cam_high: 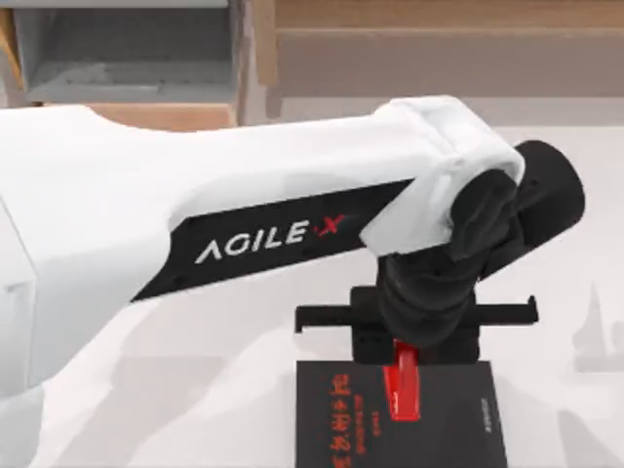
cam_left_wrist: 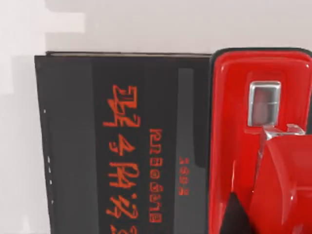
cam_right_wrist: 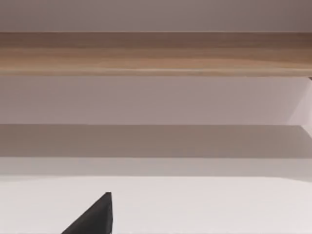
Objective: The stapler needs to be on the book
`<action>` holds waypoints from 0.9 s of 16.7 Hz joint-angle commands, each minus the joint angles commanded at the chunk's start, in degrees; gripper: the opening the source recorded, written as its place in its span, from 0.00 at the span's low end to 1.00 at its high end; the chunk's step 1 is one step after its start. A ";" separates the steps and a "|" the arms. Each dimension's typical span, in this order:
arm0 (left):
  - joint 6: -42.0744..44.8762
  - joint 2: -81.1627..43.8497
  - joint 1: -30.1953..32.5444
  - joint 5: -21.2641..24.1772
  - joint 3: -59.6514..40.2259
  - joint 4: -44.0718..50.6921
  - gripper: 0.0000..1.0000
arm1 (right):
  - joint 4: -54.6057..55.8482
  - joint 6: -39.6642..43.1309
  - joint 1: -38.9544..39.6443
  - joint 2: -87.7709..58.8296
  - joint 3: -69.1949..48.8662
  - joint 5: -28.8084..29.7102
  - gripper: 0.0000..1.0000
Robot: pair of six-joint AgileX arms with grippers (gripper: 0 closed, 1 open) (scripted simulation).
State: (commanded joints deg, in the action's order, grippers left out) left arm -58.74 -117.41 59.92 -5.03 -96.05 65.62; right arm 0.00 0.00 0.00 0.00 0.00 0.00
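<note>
- The left arm [cam_high: 244,210] is big and white with a black stripe. It reaches from the left side across the counter [cam_high: 195,390] to a spot over the book [cam_high: 448,419].
- The left hand [cam_high: 402,363] is black and points down at the far edge of the book.
- The left hand is grasping the stapler [cam_high: 403,390]. The red stapler sticks out from under the black hand in the top view.
- The stapler is over the black cover of the book, near the book's far edge and about in the middle of it from left to right.
- I cannot tell if the stapler is touching the cover or is just above it.
- In the left wrist view the stapler [cam_left_wrist: 243,146] is shiny and red with a small silver plate on it. It is over one side of the book [cam_left_wrist: 73,146].
- The book lies flat on the counter. It is black with red letters [cam_left_wrist: 122,161] on the cover and tiny white marks near one edge.
- In the top view the book is near the bottom edge, a bit to the right of the middle.
- The right wrist view looks over the pale counter [cam_right_wrist: 204,204] to a wooden strip [cam_right_wrist: 156,53] far off. A dark tip of the right hand [cam_right_wrist: 95,217] pokes in at the edge. I cannot tell if that hand is clenched or not.
</note>
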 joint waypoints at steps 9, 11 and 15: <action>-3.32 -0.03 3.35 -0.74 3.75 -1.64 0.00 | 0.00 0.00 0.00 0.00 0.00 0.00 1.00; -3.27 -0.26 3.32 -0.75 4.43 -2.57 0.00 | 0.00 0.00 0.00 0.00 0.00 0.00 1.00; -3.04 -1.37 3.16 -0.80 7.70 -7.13 0.00 | 0.00 0.00 0.00 0.00 0.00 0.00 1.00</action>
State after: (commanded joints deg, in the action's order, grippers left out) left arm -61.77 -118.77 63.08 -5.83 -88.35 58.48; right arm 0.00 0.00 0.00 0.00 0.00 0.00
